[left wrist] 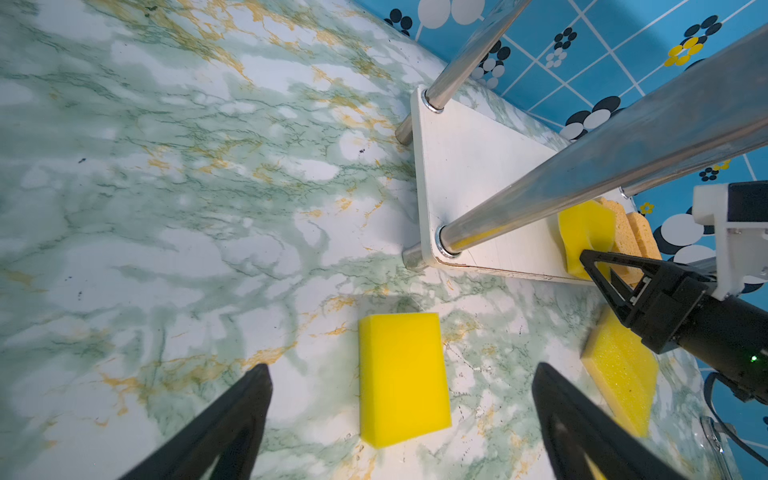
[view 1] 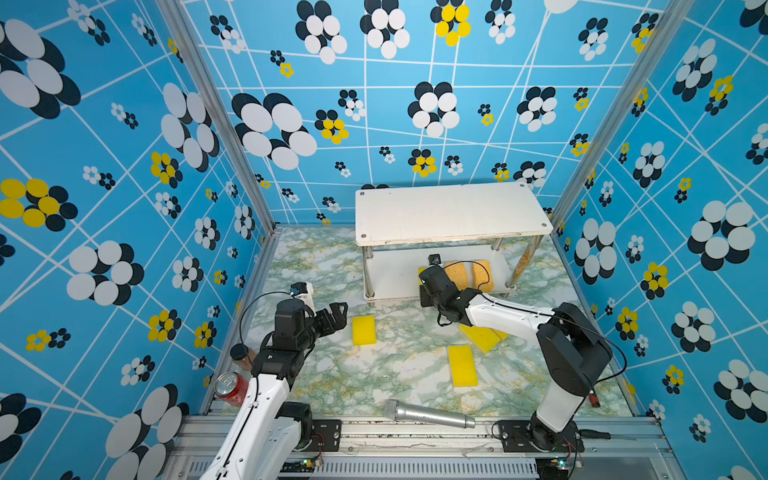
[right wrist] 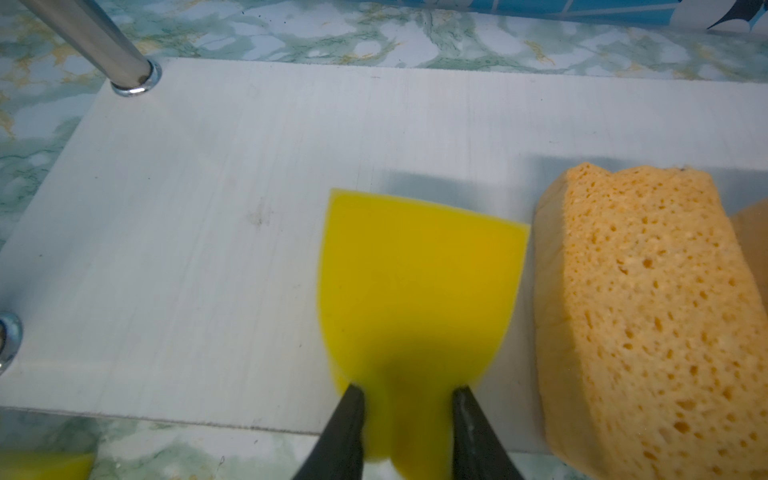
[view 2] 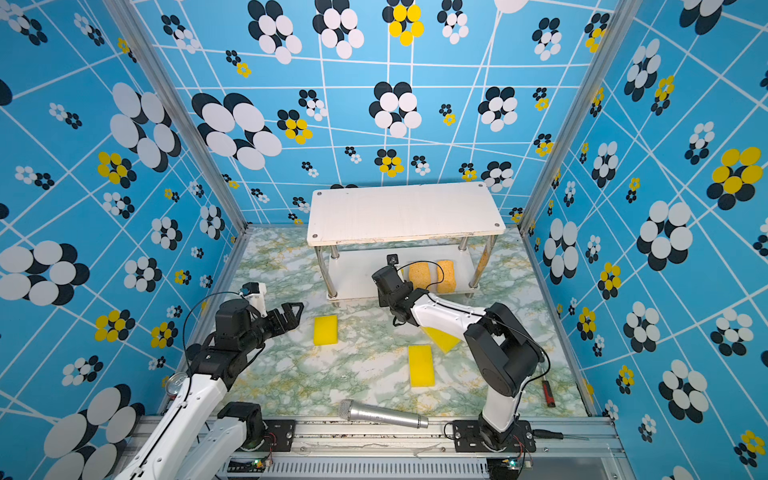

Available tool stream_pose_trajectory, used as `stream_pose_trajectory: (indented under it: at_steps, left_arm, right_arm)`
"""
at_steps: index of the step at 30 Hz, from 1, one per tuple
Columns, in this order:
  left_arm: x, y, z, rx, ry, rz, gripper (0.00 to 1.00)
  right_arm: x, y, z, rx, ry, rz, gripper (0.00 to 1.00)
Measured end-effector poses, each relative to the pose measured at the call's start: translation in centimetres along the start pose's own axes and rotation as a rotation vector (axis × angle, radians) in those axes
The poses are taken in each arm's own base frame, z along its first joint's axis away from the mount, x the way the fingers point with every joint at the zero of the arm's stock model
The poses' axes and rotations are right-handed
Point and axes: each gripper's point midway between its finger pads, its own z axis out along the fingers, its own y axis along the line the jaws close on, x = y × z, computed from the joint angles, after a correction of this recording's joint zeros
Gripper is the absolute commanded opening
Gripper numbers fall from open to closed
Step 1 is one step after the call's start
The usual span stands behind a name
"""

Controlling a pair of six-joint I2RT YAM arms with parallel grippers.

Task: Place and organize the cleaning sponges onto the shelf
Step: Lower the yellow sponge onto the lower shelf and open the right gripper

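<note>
Nearest me, a microphone (view 1: pixel 428 413) is lying along the front edge of the tabletop (view 1: pixel 332 386). Just past it, two flat yellow sponges (view 1: pixel 462 365) are waiting on the marble, and one of them is lying partly under the right arm.

To the left, the left hand (view 1: pixel 338 316) is hanging with its fingers spread wide and holding nothing, just beside a loose yellow sponge (view 1: pixel 364 329).

Farther in, the right hand (right wrist: pixel 409 395) is reaching onto the lower board (right wrist: pixel 208 208) of the shelf (view 1: pixel 449 212). It is pinching a small yellow sponge (right wrist: pixel 419 282) hard enough to nip in the foam between its fingers. That sponge is sitting over the front part of the board, just beside the nearer of two orange sponges (right wrist: pixel 648 316). I cannot tell whether its underside is resting on the board.

This looks to me like the set-down. To do it well:

- The hand should be lowering until the foam is lying flat on the board.
- The fingers should be letting go slowly, since the squeezed foam will likely spring back.
- A narrow gap should be left to the orange sponge, so the row is reading tidy and nothing is getting shoved.
- The hand should be backing straight out, low, under the top board and away from the chrome legs (right wrist: pixel 95 37).
</note>
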Motion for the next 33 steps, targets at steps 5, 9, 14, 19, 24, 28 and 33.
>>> stream_pose_trajectory:
  at_steps: [5,9,14,19,24,28,33]
  left_arm:
    - [0.00,0.00,0.00,0.000,0.000,0.000,0.99]
    - [0.00,0.00,0.00,0.000,0.000,0.000,0.99]
    - [0.00,0.00,0.00,0.000,0.000,0.000,0.99]
    - [0.00,0.00,-0.01,0.000,0.000,0.000,0.99]
    - [0.00,0.00,-0.01,0.000,0.000,0.000,0.99]
    - [-0.02,-0.02,-0.03,0.001,-0.001,0.000,0.99]
    - [-0.09,-0.08,-0.12,0.003,-0.005,0.001,0.99]
  right_arm:
    - [0.00,0.02,0.02,-0.001,0.000,0.004,0.49]
    - [0.00,0.03,0.02,-0.001,-0.001,0.002,0.53]
    - [0.00,0.02,0.02,-0.001,0.000,0.002,0.58]
    - [0.01,0.03,0.02,-0.001,0.000,0.004,0.70]
    - [0.04,-0.01,0.03,0.000,0.000,0.000,0.77]
    - [0.07,-0.05,0.04,0.002,0.001,-0.006,0.83]
    - [0.05,-0.07,0.02,0.003,-0.001,-0.008,0.88]
